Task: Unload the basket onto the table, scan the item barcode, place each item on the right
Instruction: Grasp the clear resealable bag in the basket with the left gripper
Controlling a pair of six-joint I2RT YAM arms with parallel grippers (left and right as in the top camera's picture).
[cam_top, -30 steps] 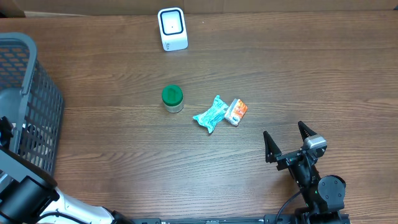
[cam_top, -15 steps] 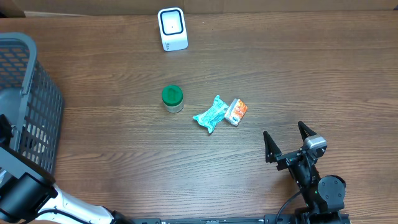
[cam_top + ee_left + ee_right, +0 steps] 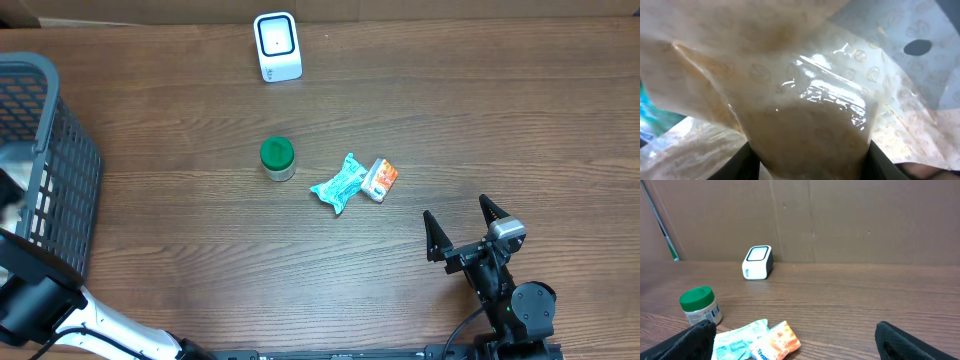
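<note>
crinkly clear packet (image 3: 810, 115) fills the left wrist view, pinched between the left gripper (image 3: 810, 162) jaws at the bottom of the frame. grey basket (image 3: 70, 200) stands at the overhead's left edge. right gripper (image 3: 457, 213), lower right, jaws wide apart and empty. white scanner (image 3: 277, 46) top centre; green-lidded jar (image 3: 277, 157), teal wrapper (image 3: 338, 185) and orange sachet (image 3: 379, 180) mid-frame.

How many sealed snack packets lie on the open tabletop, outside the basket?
2. A teal packet and an orange packet lie side by side near the table's middle, right of the green-lidded jar. Others may be hidden inside the basket.
</note>
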